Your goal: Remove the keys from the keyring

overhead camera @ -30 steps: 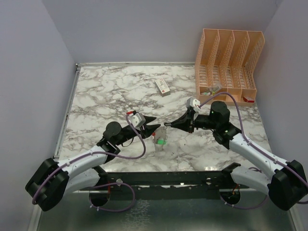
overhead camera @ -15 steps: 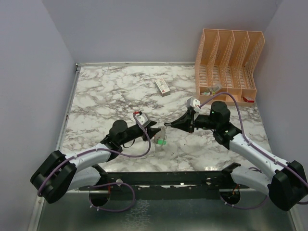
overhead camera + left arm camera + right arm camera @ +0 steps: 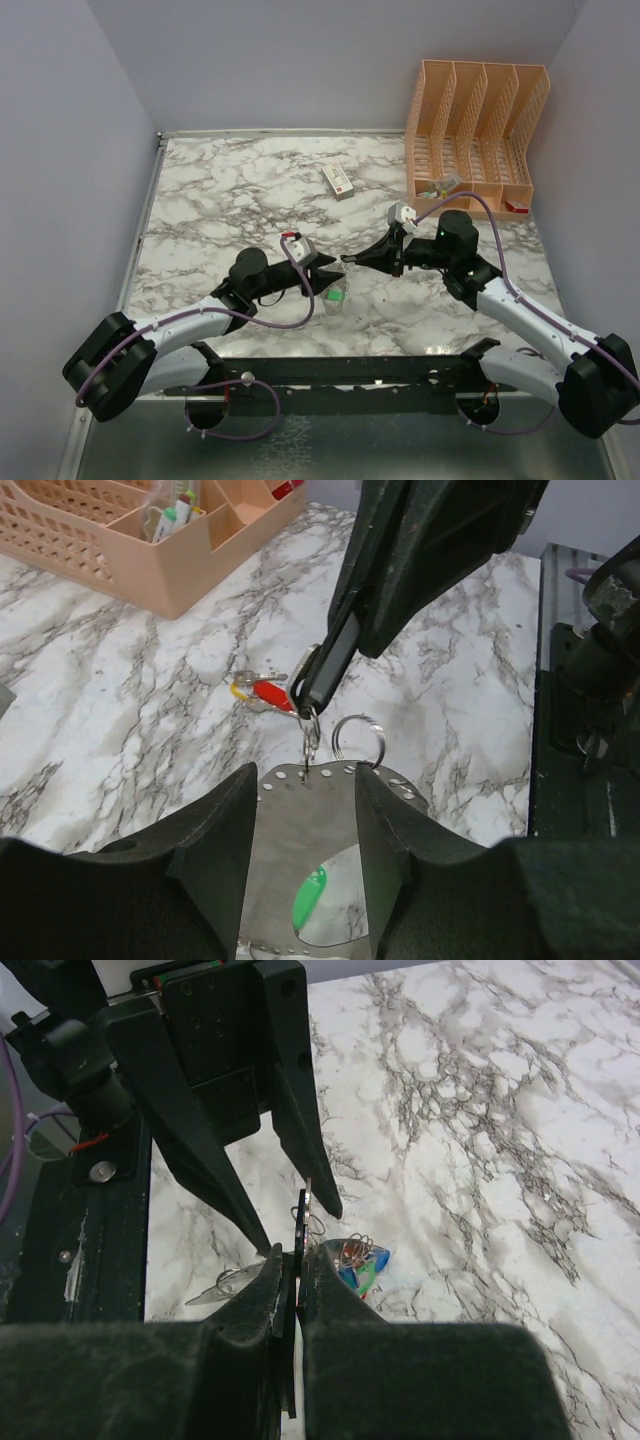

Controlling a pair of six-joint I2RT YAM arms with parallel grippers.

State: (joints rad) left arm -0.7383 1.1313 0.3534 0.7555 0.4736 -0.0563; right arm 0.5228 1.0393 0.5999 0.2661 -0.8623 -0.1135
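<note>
The keyring [image 3: 300, 825] is a grey perforated band lying between my left gripper's [image 3: 305, 780] open jaws; it also shows in the top view [image 3: 337, 296] and the right wrist view [image 3: 225, 1284]. A green key [image 3: 308, 900] shows through its loop. My right gripper [image 3: 293, 1260] is shut on a thin black key [image 3: 303, 1222], joined by small wire rings [image 3: 358, 738] to the band's far edge. Blue and green keys [image 3: 372, 1265] hang bunched just beyond it. A red and yellow key [image 3: 268, 693] hangs near my right gripper's tips. In the top view the left gripper [image 3: 328, 278] and the right gripper [image 3: 347, 259] nearly meet.
A white box with a red mark [image 3: 338, 180] lies at mid-back. A peach desk organiser [image 3: 475, 120] stands at the back right and also shows in the left wrist view [image 3: 150, 540]. The black front rail [image 3: 585, 680] borders the marble table.
My left gripper has moved right, up to the keyring, and its jaws now straddle the band. The right arm has held still with the black key.
</note>
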